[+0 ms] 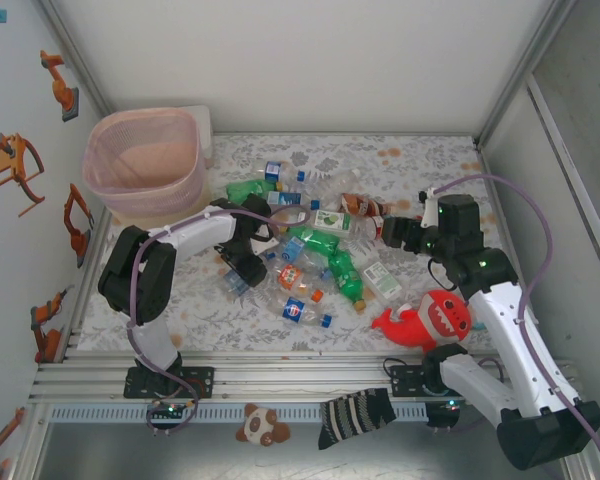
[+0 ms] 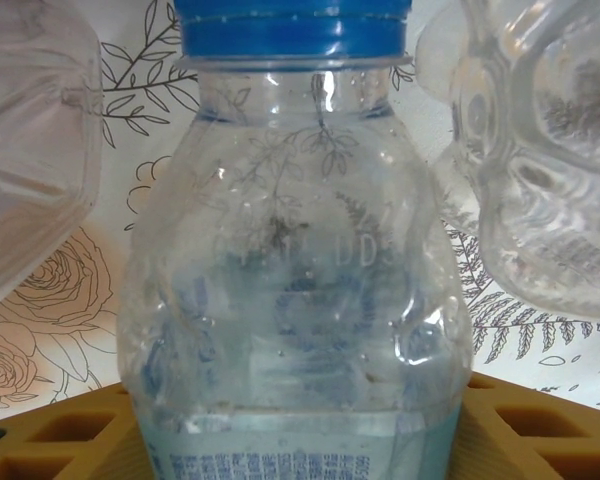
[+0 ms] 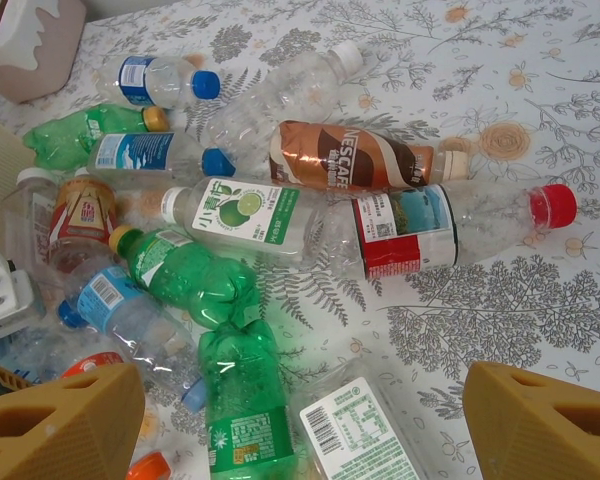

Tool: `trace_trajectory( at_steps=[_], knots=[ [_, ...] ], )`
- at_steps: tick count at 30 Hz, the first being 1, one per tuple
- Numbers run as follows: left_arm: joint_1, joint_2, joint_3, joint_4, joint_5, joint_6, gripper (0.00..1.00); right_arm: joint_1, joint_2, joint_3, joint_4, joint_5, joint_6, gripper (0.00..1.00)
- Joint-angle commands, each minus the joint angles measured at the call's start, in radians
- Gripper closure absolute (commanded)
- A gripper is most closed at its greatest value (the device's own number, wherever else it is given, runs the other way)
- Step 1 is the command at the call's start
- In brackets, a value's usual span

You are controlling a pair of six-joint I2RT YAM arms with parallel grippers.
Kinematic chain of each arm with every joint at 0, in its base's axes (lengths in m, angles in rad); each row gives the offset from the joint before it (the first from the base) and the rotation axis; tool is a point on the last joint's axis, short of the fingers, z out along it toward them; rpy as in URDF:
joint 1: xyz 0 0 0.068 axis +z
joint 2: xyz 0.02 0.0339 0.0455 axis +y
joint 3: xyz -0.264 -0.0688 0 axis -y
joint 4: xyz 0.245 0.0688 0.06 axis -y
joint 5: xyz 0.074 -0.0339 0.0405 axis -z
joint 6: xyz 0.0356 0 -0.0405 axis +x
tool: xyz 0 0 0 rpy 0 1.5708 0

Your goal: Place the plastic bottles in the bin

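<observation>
The pale-pink bin stands at the table's back left. Several plastic bottles lie heaped mid-table. My left gripper is low at the heap's left edge. In its wrist view a clear bottle with a blue cap fills the gap between the wide-apart yellow fingers, and the left gripper is open around it. My right gripper hovers open over the heap's right side. Under the right gripper lie a crumpled green bottle and a white-labelled clear bottle. A red-capped bottle lies further off.
A red plush toy with white teeth lies by the right arm at the front. A small white box sits behind the bin. Two more clear bottles flank the one between my left fingers. Enclosure walls ring the table.
</observation>
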Motion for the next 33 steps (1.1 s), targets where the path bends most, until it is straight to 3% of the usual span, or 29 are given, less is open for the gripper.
trace_trajectory(
  at_steps=[1, 17, 33],
  knots=[
    [0.007, -0.01, 0.007, -0.036, 0.02, 0.012, 0.38, 0.008, -0.003, 0.011, 0.003, 0.005, 0.008, 0.18],
    [0.024, -0.14, -0.007, -0.007, 0.06, 0.001, 0.43, 0.014, -0.03, 0.055, -0.044, 0.027, 0.009, 0.18],
    [0.094, -0.427, 0.097, 0.044, 0.203, -0.067, 0.5, 0.015, -0.071, 0.084, -0.089, 0.039, 0.003, 0.18]
  ],
)
